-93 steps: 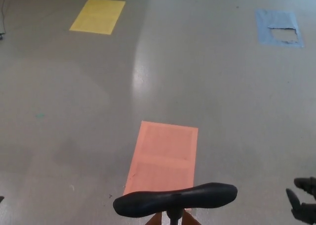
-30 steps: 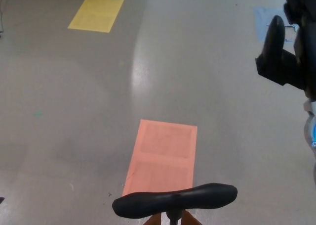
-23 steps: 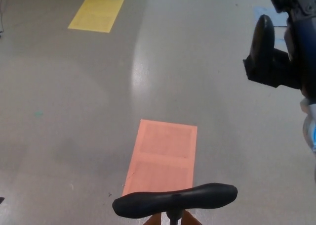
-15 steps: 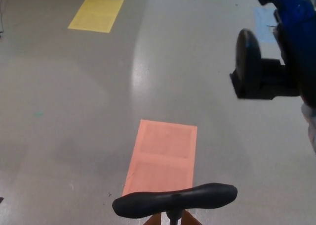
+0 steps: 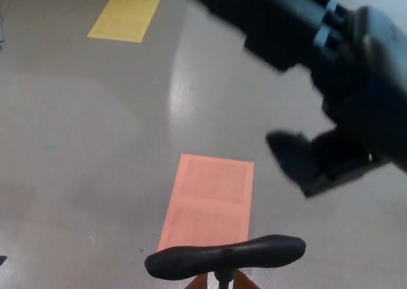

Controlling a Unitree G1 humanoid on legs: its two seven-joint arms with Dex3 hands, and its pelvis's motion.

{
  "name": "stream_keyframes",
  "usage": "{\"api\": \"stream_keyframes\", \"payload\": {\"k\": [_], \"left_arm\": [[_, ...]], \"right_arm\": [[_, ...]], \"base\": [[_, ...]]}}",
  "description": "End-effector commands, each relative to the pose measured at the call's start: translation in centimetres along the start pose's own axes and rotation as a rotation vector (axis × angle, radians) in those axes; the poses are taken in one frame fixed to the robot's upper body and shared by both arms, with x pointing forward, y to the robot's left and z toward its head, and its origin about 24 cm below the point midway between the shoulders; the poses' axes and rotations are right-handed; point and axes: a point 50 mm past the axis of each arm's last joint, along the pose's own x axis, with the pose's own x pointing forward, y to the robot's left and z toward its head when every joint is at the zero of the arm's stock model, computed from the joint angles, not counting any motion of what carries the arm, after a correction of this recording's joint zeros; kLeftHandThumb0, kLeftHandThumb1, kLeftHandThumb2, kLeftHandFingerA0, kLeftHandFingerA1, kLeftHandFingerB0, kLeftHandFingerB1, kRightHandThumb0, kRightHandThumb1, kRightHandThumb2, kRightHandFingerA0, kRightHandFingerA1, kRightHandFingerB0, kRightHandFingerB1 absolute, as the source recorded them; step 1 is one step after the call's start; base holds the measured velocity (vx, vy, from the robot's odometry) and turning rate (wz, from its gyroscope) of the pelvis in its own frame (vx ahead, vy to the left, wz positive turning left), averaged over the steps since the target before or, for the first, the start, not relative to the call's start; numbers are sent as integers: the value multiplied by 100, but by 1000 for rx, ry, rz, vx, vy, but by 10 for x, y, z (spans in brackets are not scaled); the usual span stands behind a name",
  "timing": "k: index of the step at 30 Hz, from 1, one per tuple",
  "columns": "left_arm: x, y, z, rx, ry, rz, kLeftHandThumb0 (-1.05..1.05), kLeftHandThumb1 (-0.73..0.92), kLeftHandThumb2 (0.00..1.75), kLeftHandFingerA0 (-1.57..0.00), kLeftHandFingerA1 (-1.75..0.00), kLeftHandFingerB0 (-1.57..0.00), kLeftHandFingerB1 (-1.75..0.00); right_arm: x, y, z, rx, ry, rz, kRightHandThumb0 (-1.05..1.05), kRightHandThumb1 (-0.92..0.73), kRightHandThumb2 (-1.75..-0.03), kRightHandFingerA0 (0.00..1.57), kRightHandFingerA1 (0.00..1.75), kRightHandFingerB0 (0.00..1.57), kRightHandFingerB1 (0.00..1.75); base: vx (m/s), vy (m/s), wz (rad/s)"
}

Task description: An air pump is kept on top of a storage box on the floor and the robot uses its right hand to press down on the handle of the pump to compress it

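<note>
The pump's black T-shaped handle (image 5: 226, 256) lies across the bottom centre of the head view, with its shaft going down out of the picture. An orange bit of the pump's base (image 5: 202, 281) shows under it. My right hand (image 5: 324, 92) is large and blurred in the upper right, close to the camera, above and to the right of the handle and not touching it. Its fingers stretch toward the upper left and the thumb (image 5: 299, 159) sticks out below, apart from them, holding nothing. The storage box is hidden. Only a dark fingertip of my left hand shows, at the lower left edge.
The grey floor (image 5: 95, 143) carries an orange rectangle (image 5: 210, 200) just beyond the handle and a yellow rectangle (image 5: 125, 18) at the far left.
My right hand rose from the lower right edge, then swept leftward and closer to the camera, now spread over the upper right. The handle has not moved.
</note>
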Motion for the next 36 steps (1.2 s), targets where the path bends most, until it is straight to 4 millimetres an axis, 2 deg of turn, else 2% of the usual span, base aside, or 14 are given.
{"api": "stream_keyframes", "payload": {"k": [1,6,11,13,18,28,31,34,36], "left_arm": [[-5,4,-14,28,1,-31,-62,63,60,-35,-51,-35,-37],[-5,2,-15,52,10,-24,-63,63,60,-33,-51,-37,-37],[-5,1,-16,42,15,-28,-63,63,60,-34,-50,-36,-37],[-5,0,-16,39,10,-29,-63,63,60,-33,-51,-36,-37],[-6,-1,-17,25,8,-27,-61,62,59,-35,-51,-38,-38],[-5,1,-15,34,5,-32,-62,63,60,-35,-51,-36,-37],[-5,0,-16,28,4,-32,-62,62,59,-37,-52,-37,-38],[-5,-2,-16,45,8,-32,-63,62,60,-35,-50,-36,-37],[-5,-3,-16,45,8,-35,-63,62,60,-34,-50,-37,-37]], "right_arm": [[-14,25,11,-12,78,436,-88,-89,-121,0,13,0,14],[-23,55,-9,63,185,560,-91,-89,-121,0,16,0,13],[-28,76,-21,89,249,624,-91,-89,-121,0,15,0,12],[-32,94,-29,80,285,654,-89,-87,-119,0,17,0,14],[-40,124,-42,74,349,723,-90,-87,-119,0,15,0,13],[-41,143,-52,71,400,767,-92,-87,-120,0,11,0,10],[-44,157,-51,81,401,763,-92,-87,-121,0,13,0,12],[-55,189,-47,109,416,827,-92,-88,-121,0,14,0,12],[-59,201,-47,137,436,863,-93,-88,-121,0,12,0,11]], "base": [[0,0,0],[0,0,0],[0,0,0],[0,0,0],[0,0,0],[0,0,0],[0,0,0],[0,0,0],[0,0,0]]}}
